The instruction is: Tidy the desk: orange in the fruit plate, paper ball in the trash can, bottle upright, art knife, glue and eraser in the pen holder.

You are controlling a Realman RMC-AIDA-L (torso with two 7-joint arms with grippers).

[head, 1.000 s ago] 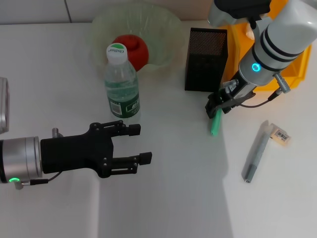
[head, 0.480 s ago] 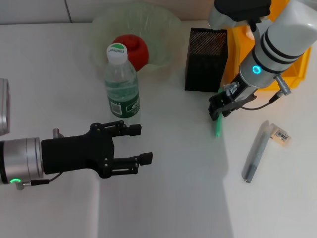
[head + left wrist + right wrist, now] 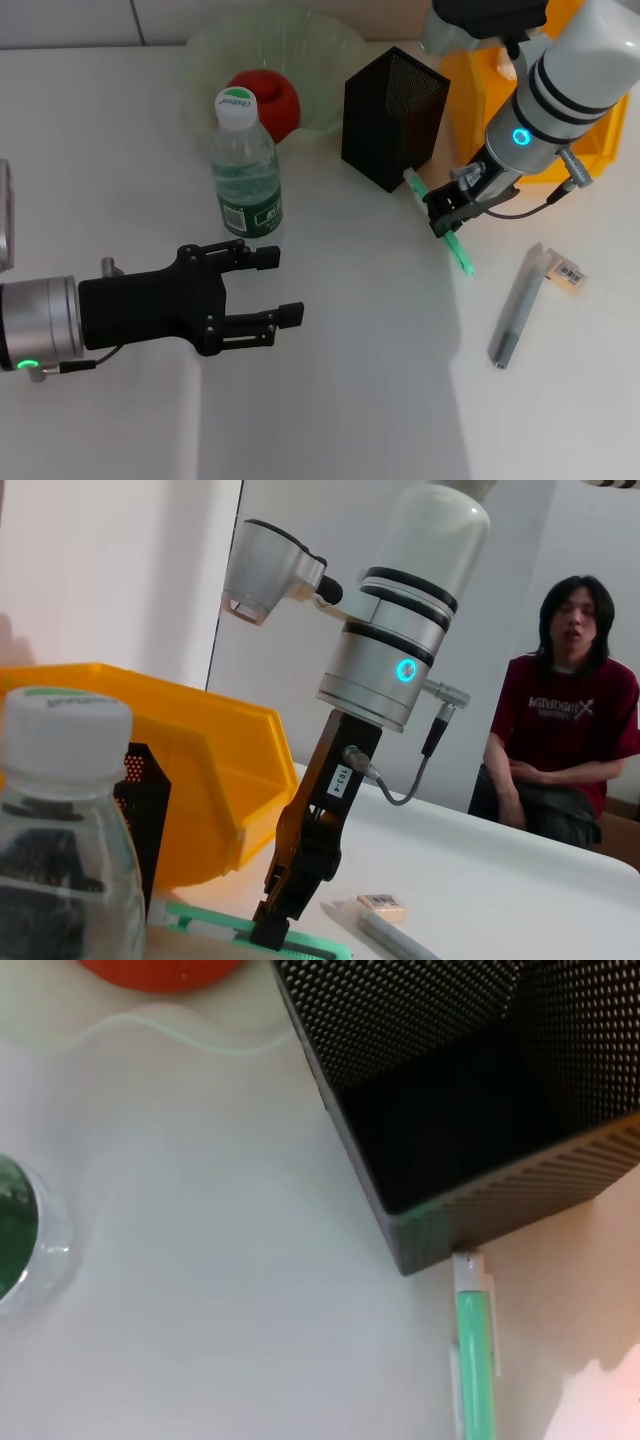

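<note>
Landmark: the black mesh pen holder [image 3: 392, 117], which stands on the white desk [image 3: 340, 380], turned so one corner faces the robot. The right tool [image 3: 447, 212] is just beside that corner, on the robot's right of it, its fingers pinching the green art knife [image 3: 441, 224] near mid-length. One end of the knife touches the holder's lower rim; the right wrist view shows its pale tip [image 3: 470, 1270] against the rim corner, outside the opening. The other end slants away from the holder toward the robot.

Left of the holder, the bottle [image 3: 245, 165] stands upright with its cap on. Behind the bottle, an orange-red fruit [image 3: 268, 100] lies in the translucent fruit plate [image 3: 330, 45].

Right of the holder, well apart, a grey glue stick [image 3: 515, 308] lies flat with a small eraser [image 3: 565, 272] just beside it. A yellow bin [image 3: 470, 90] sits immediately behind the holder's right side.

The left tool [image 3: 268, 290] hovers low over the desk near the bottle, fingers spread, holding nothing.
</note>
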